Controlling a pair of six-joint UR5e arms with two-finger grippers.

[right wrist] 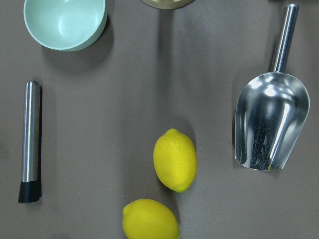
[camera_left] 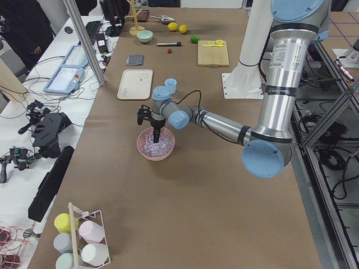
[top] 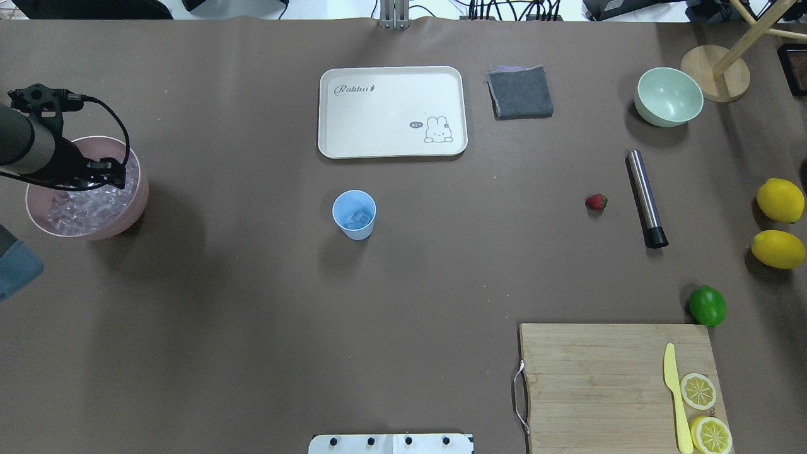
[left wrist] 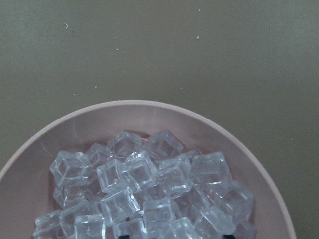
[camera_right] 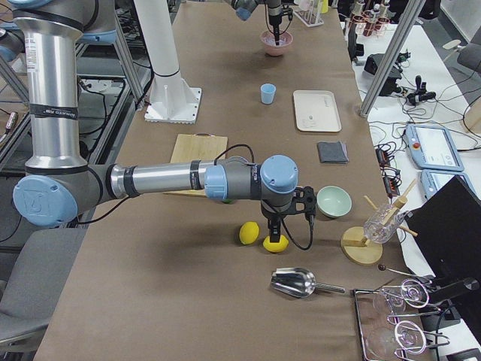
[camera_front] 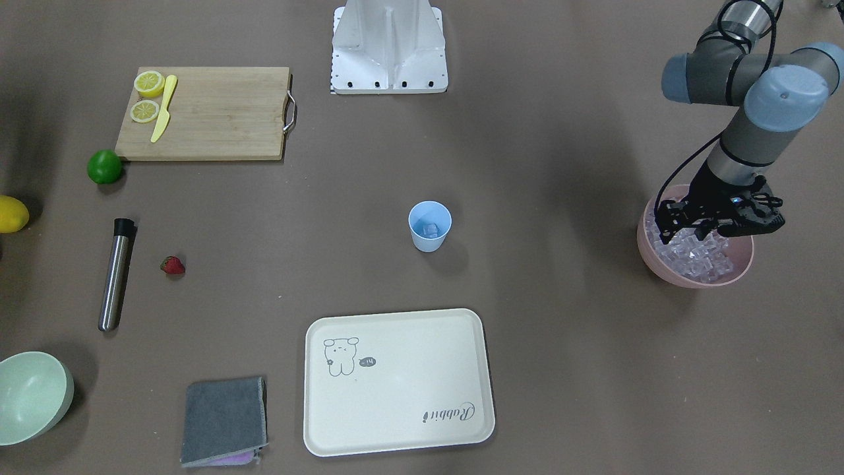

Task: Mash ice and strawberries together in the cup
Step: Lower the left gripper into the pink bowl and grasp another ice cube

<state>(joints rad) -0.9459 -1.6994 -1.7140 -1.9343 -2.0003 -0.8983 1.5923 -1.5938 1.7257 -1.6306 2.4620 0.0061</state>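
Small light-blue plastic cup upright near mid-table on the brown paper-covered table, apart from everything else. A few clear glassy cubes of ice lie at its bottom. One small red strawberry with a green top lies on the bare table well off toward the robot's right, just beside a brushed-steel muddler with a black tip, not touching it. Far to the robot's left, a round pink plastic bowl is heaped with more of the clear cubes. The left gripper hangs in that bowl, jaws apart, tips down among the cubes; whether a cube sits between them I cannot tell. The right gripper hovers low over two whole yellow lemons at the table's right end; it is fully open. Near it: pale green round bowl, shiny metal scoop. Elsewhere: cream rectangular tray with a rabbit print, folded grey cloth, green lime, and a wooden cutting board carrying two lemon halves and a yellow plastic knife.
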